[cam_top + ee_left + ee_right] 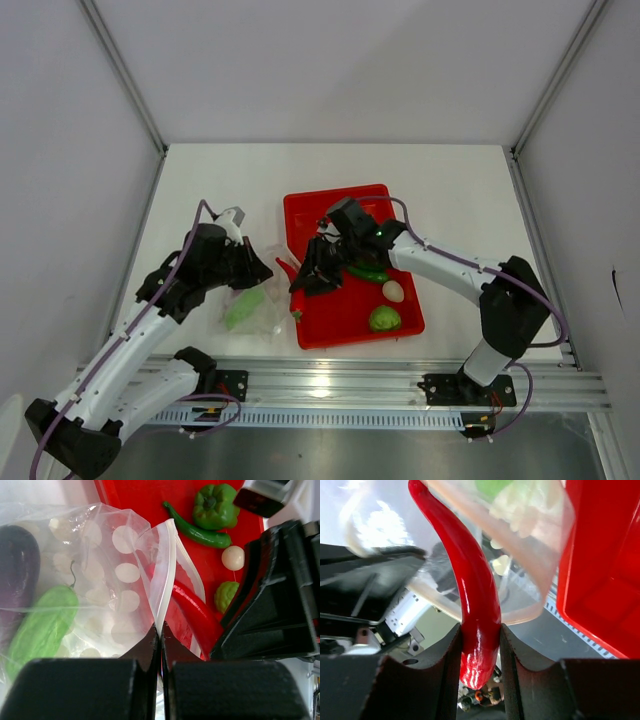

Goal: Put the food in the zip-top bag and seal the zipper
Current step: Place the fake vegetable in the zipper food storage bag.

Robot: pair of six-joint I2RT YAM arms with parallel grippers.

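Nearest you, on the white desk (450, 190), the clear zip-top bag (100, 580) lies just left of the red tray (330, 205). Inside it are the light green gourd (42, 625) and, beside that, the purple eggplant (17, 575). Your left claw (160, 630) is pinched closed on the bag's mouth edge, and the zipper (170, 555) stands unsealed with the mouth gaping toward the tray. Your right claw (480, 630) reaches over the tray's left edge, gripping the red chili (477, 605) near one end between narrow jaws. The chili's other end meets the bag's mouth; whether it is inside, you cannot tell. Farther into the tray sit the round green piece (227, 594), the white egg-shaped piece (233, 557), the green chili (200, 532) and, beyond them, the green pepper (215, 505).
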